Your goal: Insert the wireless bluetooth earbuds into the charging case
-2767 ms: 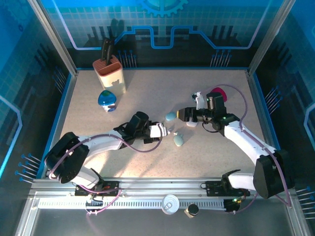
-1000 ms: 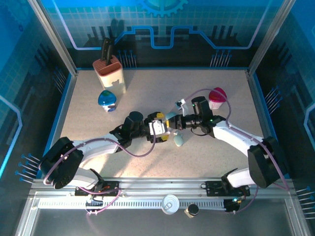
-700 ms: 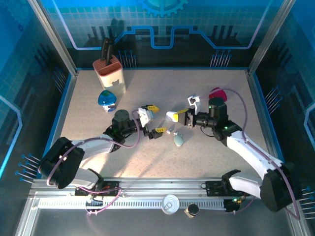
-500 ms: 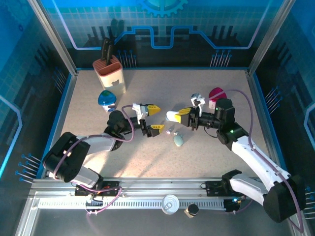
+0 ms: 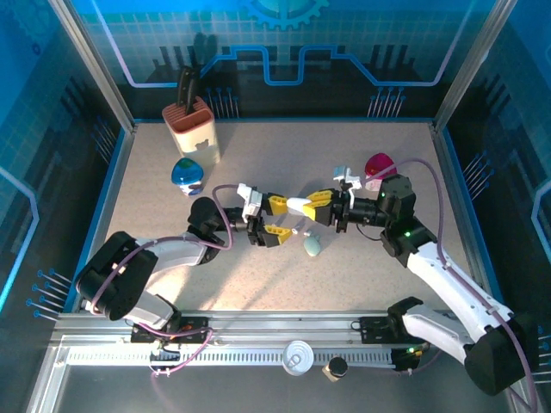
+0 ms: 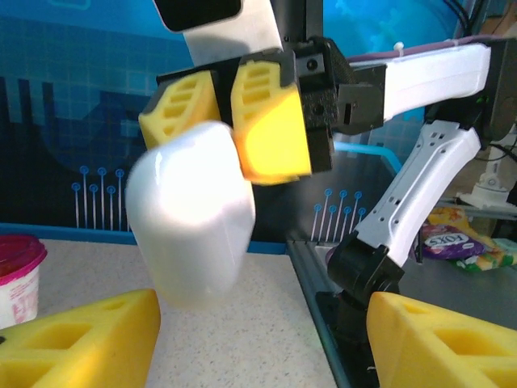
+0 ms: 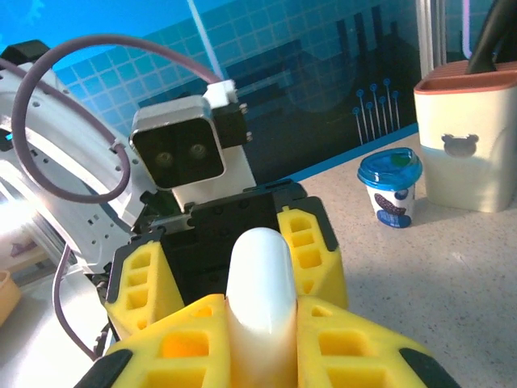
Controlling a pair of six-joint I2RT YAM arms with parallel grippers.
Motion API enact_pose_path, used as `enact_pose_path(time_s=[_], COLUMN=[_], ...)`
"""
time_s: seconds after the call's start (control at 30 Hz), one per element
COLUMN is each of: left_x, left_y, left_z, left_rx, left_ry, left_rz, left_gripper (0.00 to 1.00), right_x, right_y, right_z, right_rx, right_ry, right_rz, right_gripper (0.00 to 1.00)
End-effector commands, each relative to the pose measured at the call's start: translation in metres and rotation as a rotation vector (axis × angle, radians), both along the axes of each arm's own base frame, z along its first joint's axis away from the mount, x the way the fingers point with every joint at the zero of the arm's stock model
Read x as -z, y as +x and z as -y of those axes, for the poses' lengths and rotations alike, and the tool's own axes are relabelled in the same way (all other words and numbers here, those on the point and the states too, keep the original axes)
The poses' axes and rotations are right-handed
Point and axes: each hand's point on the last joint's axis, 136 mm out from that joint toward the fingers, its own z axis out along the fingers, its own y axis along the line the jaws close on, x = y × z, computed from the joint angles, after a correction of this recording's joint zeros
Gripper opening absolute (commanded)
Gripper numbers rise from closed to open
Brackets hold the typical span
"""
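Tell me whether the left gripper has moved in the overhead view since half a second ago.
Yes. The left gripper has shifted right, away from the blue-lidded cup and toward the white case that the right gripper holds.

Robot lab cell: aluminium frame posts (image 5: 95, 67), blue printed backdrop panels (image 5: 344, 34), speckled table (image 5: 275, 155).

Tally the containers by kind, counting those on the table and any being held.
Lidded plastic cups: 2 (blue-lidded cup, red-lidded cup)
Pebble-shaped cases: 2 (pale teal case on the table, white glossy case held aloft)
Tan knife block with dark handle: 1
Total: 5
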Motion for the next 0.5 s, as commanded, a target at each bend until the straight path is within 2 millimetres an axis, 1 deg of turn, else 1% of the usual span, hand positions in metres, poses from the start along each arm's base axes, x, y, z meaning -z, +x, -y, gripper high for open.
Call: enact_pose_path(time_s=[0.0, 0.1, 0.27, 0.4, 0.43, 0.47], left_x=[-0.015, -0.018, -0.016, -0.013, -0.012, -0.011], left_y=[-0.005, -0.005, -0.004, -0.001, -0.001, 0.0], left_z=[0.006, 0.007, 0.008, 0.009, 0.009, 0.01], left_rx=[0.041, 0.044, 0.043, 0.036, 0.035, 0.035], left_ry=[-0.029, -0.034, -0.031, -0.026, -0.025, -0.024], left_rz=[0.031, 0.036, 0.031, 0.024, 0.024, 0.025], left_gripper=[0.65, 0.61, 0.47, 0.39, 0.35, 0.28], right_x=[-0.01, -0.009, -0.007, -0.002, -0.001, 0.002], right_y=[-0.009, -0.009, -0.009, -0.01, -0.011, -0.01], right_z=[-0.006, -0.01, -0.013, -0.016, -0.016, -0.016], right_rx=[-0.045, -0.054, -0.063, -0.073, -0.076, -0.074], right_ry=[0.009, 0.006, 0.001, -0.016, -0.022, -0.029], right_rz=[0.089, 0.094, 0.095, 0.101, 0.101, 0.1], right_gripper=[0.07, 0.07, 0.07, 0.07, 0.07, 0.08])
